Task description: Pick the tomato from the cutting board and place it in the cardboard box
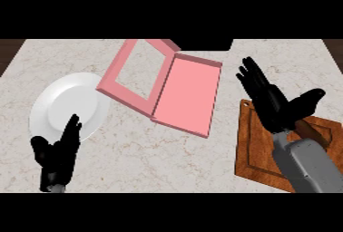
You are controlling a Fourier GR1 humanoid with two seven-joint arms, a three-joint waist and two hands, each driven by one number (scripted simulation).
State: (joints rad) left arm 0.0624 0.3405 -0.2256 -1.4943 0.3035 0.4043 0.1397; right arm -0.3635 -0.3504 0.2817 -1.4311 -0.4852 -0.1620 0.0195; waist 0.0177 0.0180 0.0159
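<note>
- Head view: right hand (271, 97) over the cutting board (258, 156) at 4 o'clock, fingers straight and spread, holding nothing.
- Tomato not visible; possibly hidden under that hand or forearm. Cannot tell.
- Pink box (188, 93) at 12 o'clock lies open, nothing inside: placing not done.
- Left hand (59, 152) resting open at 8 o'clock, beside the white plate (57, 102).

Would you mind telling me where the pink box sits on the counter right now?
In the head view the pink box lies open at upper centre, between the white plate on its left and the wooden cutting board on its right.
</note>
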